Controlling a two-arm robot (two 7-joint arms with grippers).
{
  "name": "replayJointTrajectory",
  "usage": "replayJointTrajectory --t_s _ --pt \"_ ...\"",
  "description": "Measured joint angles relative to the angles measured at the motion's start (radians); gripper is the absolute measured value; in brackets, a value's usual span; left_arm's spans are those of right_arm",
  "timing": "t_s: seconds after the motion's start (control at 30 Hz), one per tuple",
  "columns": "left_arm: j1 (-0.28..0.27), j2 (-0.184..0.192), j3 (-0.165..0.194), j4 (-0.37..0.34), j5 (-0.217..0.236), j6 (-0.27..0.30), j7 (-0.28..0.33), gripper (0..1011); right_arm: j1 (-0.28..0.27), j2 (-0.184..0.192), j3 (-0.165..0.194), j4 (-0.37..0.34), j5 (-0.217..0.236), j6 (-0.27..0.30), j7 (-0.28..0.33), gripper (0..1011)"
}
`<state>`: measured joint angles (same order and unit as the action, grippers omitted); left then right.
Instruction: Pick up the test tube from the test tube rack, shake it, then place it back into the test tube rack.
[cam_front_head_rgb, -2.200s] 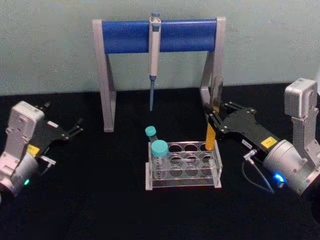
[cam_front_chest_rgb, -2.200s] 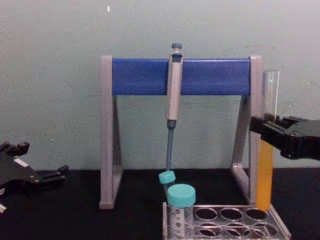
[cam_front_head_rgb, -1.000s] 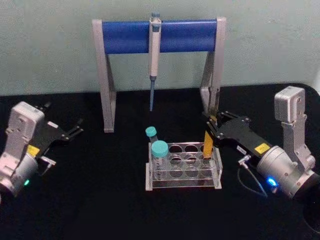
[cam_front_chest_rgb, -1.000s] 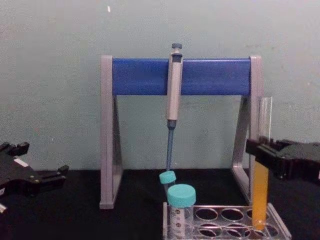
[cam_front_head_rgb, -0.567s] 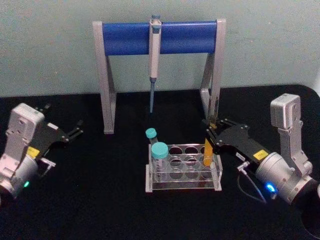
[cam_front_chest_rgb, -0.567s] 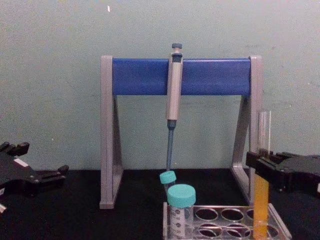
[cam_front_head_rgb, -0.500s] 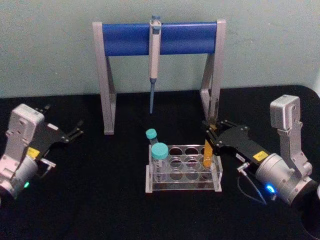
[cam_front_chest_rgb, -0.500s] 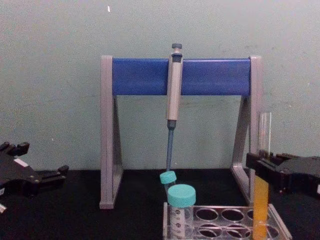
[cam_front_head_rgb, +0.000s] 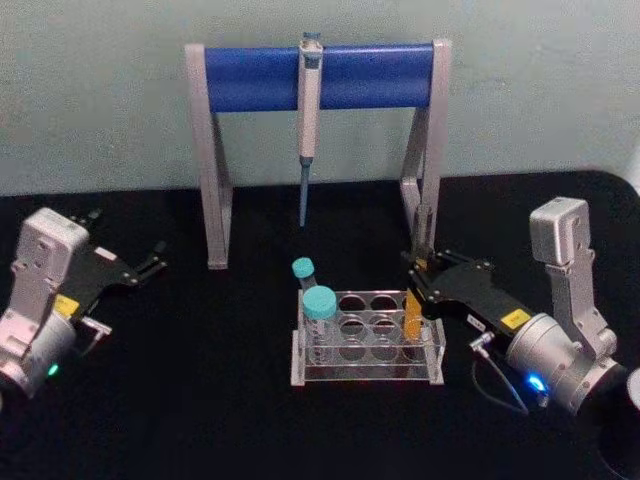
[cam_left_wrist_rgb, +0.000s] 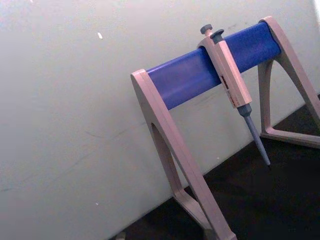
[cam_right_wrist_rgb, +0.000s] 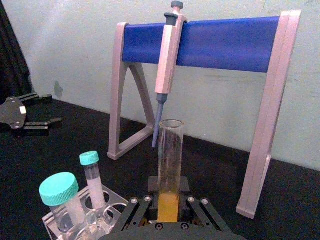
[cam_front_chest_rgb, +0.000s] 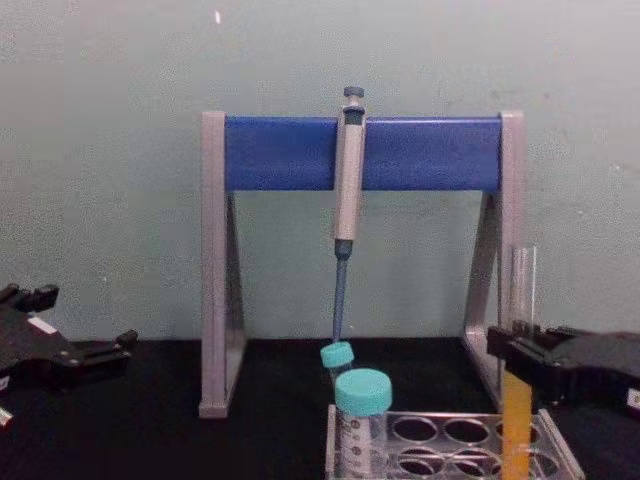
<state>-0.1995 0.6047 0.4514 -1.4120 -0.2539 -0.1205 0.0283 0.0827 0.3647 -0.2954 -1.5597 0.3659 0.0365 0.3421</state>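
The test tube (cam_right_wrist_rgb: 170, 150) is clear, glossy glass. The test tube rack (cam_front_head_rgb: 370, 370) is transparent, shiny plastic. The large cap (cam_front_chest_rgb: 362, 388) looks like smooth teal plastic. The pipette stand (cam_front_chest_rgb: 212, 260) has matt grey legs and a smooth blue bar. The counter (cam_front_head_rgb: 200, 400) is matt black.

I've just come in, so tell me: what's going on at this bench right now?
The right gripper has its jaws shut on the test tube. It holds the tube upright, with the orange-filled lower end down in a hole at the right end of the test tube rack. It has not let go yet, so the return to the rack is not finished. The left gripper is open and idle off to the left. Two teal-capped tubes stand at the rack's left end.
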Motion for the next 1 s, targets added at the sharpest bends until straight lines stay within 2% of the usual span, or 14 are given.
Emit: replayJointTrajectory --t_s 0.77,1.0 --pt "0.0 0.0 0.0 0.0 0.0 0.0 0.0 1001 0.004 0.0 -0.004 0.008 -0.007 0.012 -0.003 234" --pt "0.0 0.0 0.0 0.0 0.0 0.0 0.0 1001 0.003 0.0 -0.003 0.007 -0.007 0.011 -0.003 426"
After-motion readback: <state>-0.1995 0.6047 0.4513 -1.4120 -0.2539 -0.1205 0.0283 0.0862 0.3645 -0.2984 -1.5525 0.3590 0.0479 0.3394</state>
